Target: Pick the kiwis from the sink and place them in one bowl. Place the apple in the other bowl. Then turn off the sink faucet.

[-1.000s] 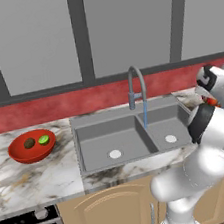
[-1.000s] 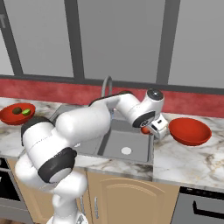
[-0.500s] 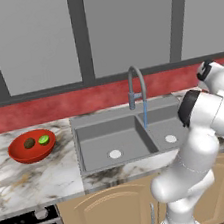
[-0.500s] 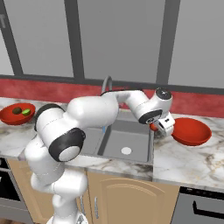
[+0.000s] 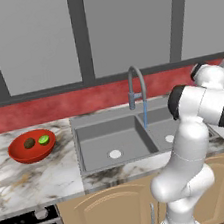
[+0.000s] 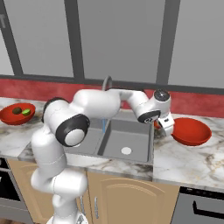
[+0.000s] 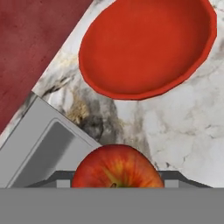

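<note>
A: Kitchen counter [image 5: 27, 179] is marble w/ a red backsplash behind. How far along are we?

B: Both kiwis [image 5: 36, 142] already sit in the left bowl [image 5: 32, 146], the green one just right of the brown one. So that part looks done.

A: And the apple [image 7: 117, 167]?

B: Clamped in the claw [image 6: 164, 125], held above the counter strip between the sink [image 5: 130, 140] and the right bowl [image 6: 191, 131]. In the hand view it sits low between the fingers w/ the bowl ahead, apart from it.

A: So what's left?

B: Drop the apple in the right bowl, which is bare inside. Then shut off the faucet [image 5: 136, 87]. A thin blue stream runs from the spout into the basin, so I'd say water's on.

A: Room to move?

B: Decent. Nothing stands between the apple and the near bowl rim, just open marble. Bowl's wide and shallow, so the rim shouldn't catch much if the claw clears it. Sink's right edge is close on the left of the claw, and the wall lies beyond the bowl on the far side.

A: Faucet later?

B: Arm must swing back left; the gooseneck is tall and thin, so clearance matters there.
</note>
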Controlling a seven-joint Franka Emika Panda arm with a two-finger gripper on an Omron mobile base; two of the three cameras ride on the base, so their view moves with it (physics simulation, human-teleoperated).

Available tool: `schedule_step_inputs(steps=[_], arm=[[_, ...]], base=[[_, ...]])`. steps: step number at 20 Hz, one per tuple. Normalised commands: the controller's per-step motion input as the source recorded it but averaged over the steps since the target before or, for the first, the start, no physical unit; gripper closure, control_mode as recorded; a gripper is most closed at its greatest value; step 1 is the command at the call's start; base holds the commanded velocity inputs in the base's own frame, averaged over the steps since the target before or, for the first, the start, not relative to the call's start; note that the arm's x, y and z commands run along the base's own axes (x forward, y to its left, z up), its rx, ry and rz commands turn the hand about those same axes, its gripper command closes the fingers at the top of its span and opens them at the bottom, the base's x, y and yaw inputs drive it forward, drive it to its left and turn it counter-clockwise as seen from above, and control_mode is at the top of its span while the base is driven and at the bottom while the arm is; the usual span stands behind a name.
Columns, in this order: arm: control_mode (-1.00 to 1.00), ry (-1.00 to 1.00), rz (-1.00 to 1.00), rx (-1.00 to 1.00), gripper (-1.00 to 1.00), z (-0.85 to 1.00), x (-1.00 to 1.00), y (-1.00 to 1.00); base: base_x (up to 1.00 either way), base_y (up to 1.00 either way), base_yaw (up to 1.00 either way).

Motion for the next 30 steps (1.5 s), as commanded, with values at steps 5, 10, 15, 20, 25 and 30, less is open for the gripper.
schedule_step_inputs(steps=[5,10,15,20,25,30], arm=[[-1.0,0.0,-0.07,0.0,1.0,-0.04,0.36,-0.51],[-1.0,0.0,-0.04,0.0,1.0,-0.22,0.25,-0.58],[-1.0,0.0,-0.04,0.0,1.0,-0.33,0.24,-0.44],[-1.0,0.0,-0.04,0.0,1.0,-0.02,0.36,-0.32],[-1.0,0.0,-0.06,0.0,-1.0,-0.11,0.29,-0.05],[-1.0,0.0,-0.05,0.0,-1.0,-0.16,0.23,-0.21]], base=[[0.0,0.0,0.0],[0.0,0.0,0.0],[0.0,0.0,0.0],[0.0,0.0,0.0],[0.0,0.0,0.0],[0.0,0.0,0.0]])
